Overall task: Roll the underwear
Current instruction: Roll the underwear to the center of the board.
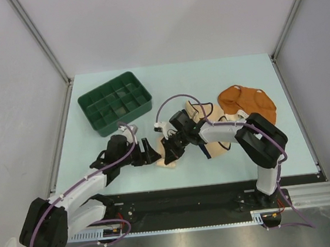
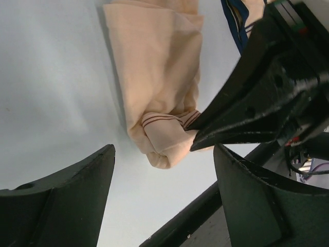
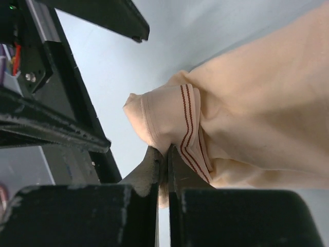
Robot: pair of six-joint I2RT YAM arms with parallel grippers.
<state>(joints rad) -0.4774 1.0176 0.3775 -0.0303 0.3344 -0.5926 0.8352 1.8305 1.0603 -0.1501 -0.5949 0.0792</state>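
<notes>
My right pincer [image 3: 165,154] is pinching the rolled, striped end of the pale peach underwear [image 2: 159,67], my left pincer [image 2: 163,154] spread wide with that roll dead ahead at its mouth, the cloth stretching flat on the table [image 2: 51,77] toward twelve o'clock, the right one reaching in from three.
</notes>
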